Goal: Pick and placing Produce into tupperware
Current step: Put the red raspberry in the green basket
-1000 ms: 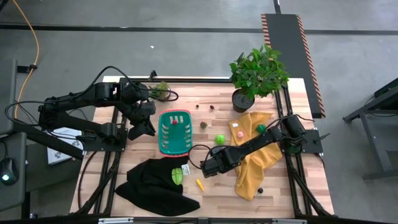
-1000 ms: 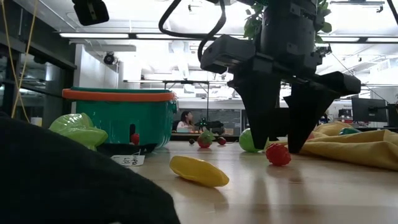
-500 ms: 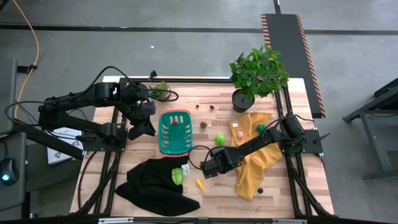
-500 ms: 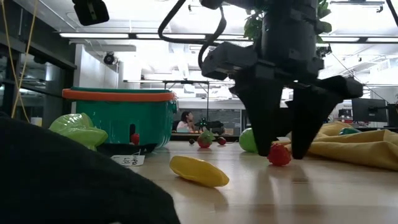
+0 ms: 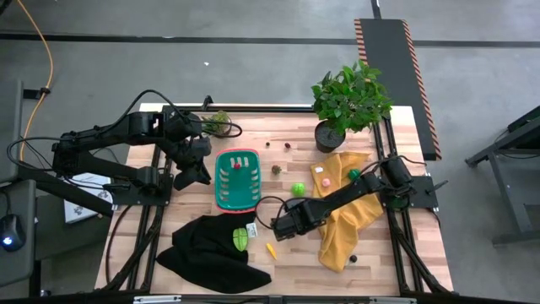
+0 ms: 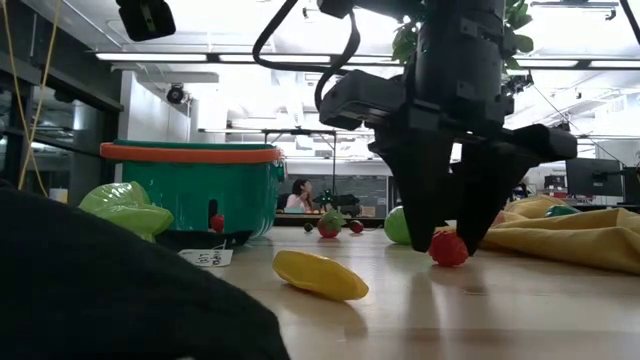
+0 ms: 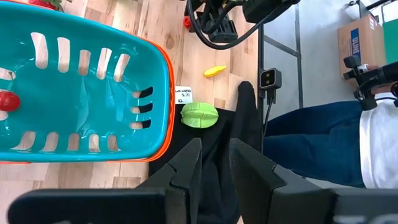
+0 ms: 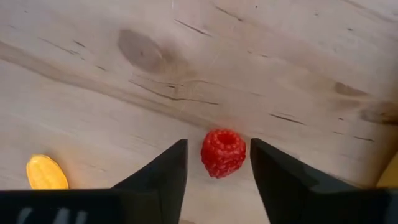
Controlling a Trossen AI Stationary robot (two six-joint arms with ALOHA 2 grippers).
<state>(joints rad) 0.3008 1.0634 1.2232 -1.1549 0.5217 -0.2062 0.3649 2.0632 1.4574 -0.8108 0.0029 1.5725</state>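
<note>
The right gripper [image 8: 217, 163] stands low over the bare wood, its two fingers [image 8: 163, 169] apart on either side of a red raspberry [image 8: 223, 152], which lies on the table between the tips; whether the pads touch it cannot be told. In the low view the same gripper [image 6: 447, 235] comes down from above, with the raspberry [image 6: 448, 248] resting on the wood between its fingertips. Just beside it lies a yellow piece [image 6: 320, 275], seen from above as a small sliver [image 5: 271, 250] near the black cloth [image 5: 207, 253]. A light green piece [image 5: 240, 237] rests on that cloth's edge. Farther on, the teal basket [image 5: 221, 196] sits mid-table with one red piece [image 5: 238, 165] inside, well apart from the right gripper [image 5: 279, 225]. A green ball [image 5: 298, 189] lies between the basket and the yellow cloth [image 5: 337, 236]. The left gripper [image 5: 192, 175] waits beside the basket's left edge, its fingers [image 7: 186, 167] slightly apart and holding nothing. A potted plant [image 5: 348, 101] stands at the far edge.
</note>
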